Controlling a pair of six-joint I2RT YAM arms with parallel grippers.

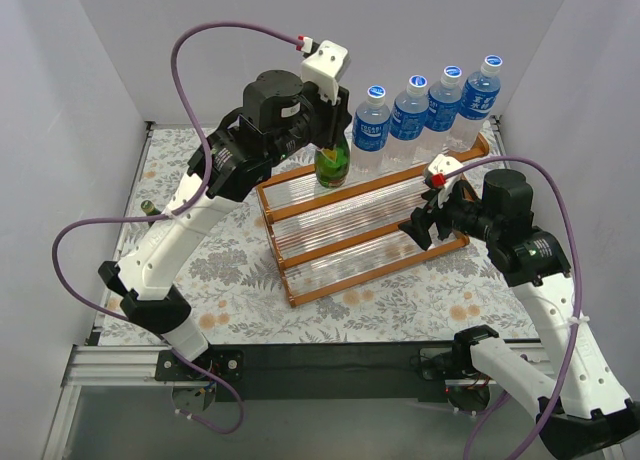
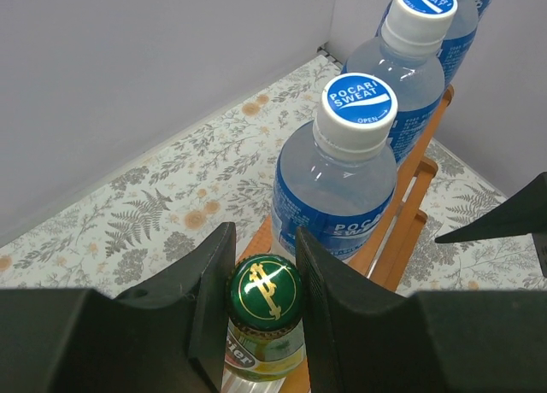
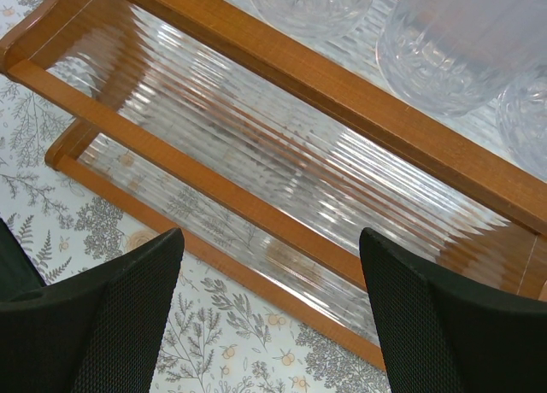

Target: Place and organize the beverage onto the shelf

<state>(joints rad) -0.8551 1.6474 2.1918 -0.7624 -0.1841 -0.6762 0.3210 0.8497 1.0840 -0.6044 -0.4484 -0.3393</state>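
Observation:
My left gripper (image 1: 333, 145) is shut on the cap of a dark green glass bottle (image 1: 332, 166) with a yellow label. The bottle stands upright at the left end of the shelf's top tier. In the left wrist view my fingers (image 2: 209, 282) clamp its green and gold cap (image 2: 264, 290). Several clear bottles with blue labels and white caps (image 1: 409, 110) stand in a row on the top tier to its right; the nearest (image 2: 342, 188) is next to the green one. My right gripper (image 1: 432, 208) is open and empty above the right part of the shelf (image 1: 380, 272). No second green bottle is clearly visible.
The shelf's two lower tiers (image 3: 256, 145) hold nothing. Clear bottle bases (image 3: 461, 43) show at the top of the right wrist view. White walls close in the back and sides. A small dark object (image 1: 148, 209) peeks out beside the left arm at the table's left edge.

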